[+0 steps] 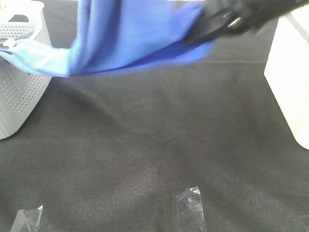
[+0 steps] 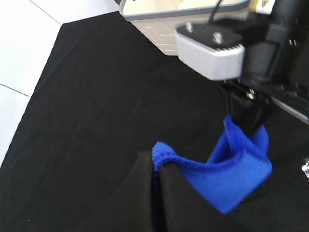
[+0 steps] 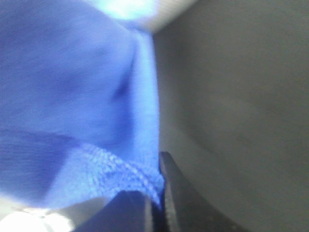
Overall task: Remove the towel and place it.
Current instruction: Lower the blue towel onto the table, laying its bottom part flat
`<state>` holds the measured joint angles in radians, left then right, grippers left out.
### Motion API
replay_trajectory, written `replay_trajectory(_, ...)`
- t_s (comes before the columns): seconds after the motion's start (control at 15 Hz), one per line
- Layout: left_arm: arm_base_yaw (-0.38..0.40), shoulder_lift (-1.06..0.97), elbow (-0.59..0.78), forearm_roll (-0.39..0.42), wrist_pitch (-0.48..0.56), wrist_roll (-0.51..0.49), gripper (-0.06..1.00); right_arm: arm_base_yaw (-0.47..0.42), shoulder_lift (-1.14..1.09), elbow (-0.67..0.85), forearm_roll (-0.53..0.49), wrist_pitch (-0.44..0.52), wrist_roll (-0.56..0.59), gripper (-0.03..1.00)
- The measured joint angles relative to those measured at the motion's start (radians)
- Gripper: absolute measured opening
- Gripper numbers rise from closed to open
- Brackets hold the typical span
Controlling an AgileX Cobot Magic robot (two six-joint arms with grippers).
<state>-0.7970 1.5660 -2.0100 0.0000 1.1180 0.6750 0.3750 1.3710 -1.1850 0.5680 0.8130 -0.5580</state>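
While it hangs clear of the black surface (image 1: 159,145), the towel (image 1: 130,38) spans the overhead view from 10 o'clock to 1 o'clock, sagging at mid-span.

Right jaws: fully closed on the towel's edge at 1 o'clock. The right wrist view shows the stitched edge pinched between them.

Left jaws: closed, clamping a folded corner of the towel (left wrist view), with the right jaws gripping the cloth well below.

The towel's 10 o'clock end overlaps the rim of a white perforated basket (image 1: 19,96) at 9 o'clock; contact cannot be told.

White box (image 1: 289,87) at 3 o'clock. Clear tape strips on the surface at 6 o'clock (image 1: 190,208) and 7 o'clock (image 1: 26,220).
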Motion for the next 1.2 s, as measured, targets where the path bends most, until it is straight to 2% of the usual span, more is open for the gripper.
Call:
replay_trajectory(0.13,0.0,0.0,0.014,0.047,-0.08,0.0,0.0,0.0,-0.003,-0.143,-0.3,0.101,0.202,0.03)
replay_trajectory(0.2,0.0,0.006,0.014,0.087,-0.128,0.0,0.0,0.0,-0.003,-0.207,-0.398,0.125,0.258,0.03)
replay_trajectory(0.33,0.0,0.025,0.014,0.167,-0.244,-0.001,0.0,0.0,0.009,-0.352,-0.525,0.129,0.316,0.03)
replay_trajectory(0.47,0.0,0.061,0.014,0.285,-0.37,-0.038,0.0,0.0,0.052,-0.503,-0.577,0.122,0.32,0.03)
replay_trajectory(0.6,0.004,0.098,0.014,0.436,-0.474,-0.101,0.0,0.0,0.104,-0.621,-0.618,0.073,0.32,0.03)
replay_trajectory(0.73,0.049,0.136,0.015,0.577,-0.6,-0.205,0.0,0.0,0.148,-0.702,-0.658,0.004,0.32,0.03)
replay_trajectory(0.8,0.087,0.147,0.015,0.617,-0.677,-0.273,0.0,0.0,0.165,-0.732,-0.681,-0.033,0.32,0.03)
replay_trajectory(1.07,0.255,0.172,0.015,0.659,-1.102,-0.547,0.0,0.0,0.226,-0.802,-0.7,-0.28,0.321,0.03)
replay_trajectory(1.2,0.296,0.181,0.015,0.659,-1.204,-0.592,0.0,0.0,0.249,-0.809,-0.7,-0.391,0.321,0.03)
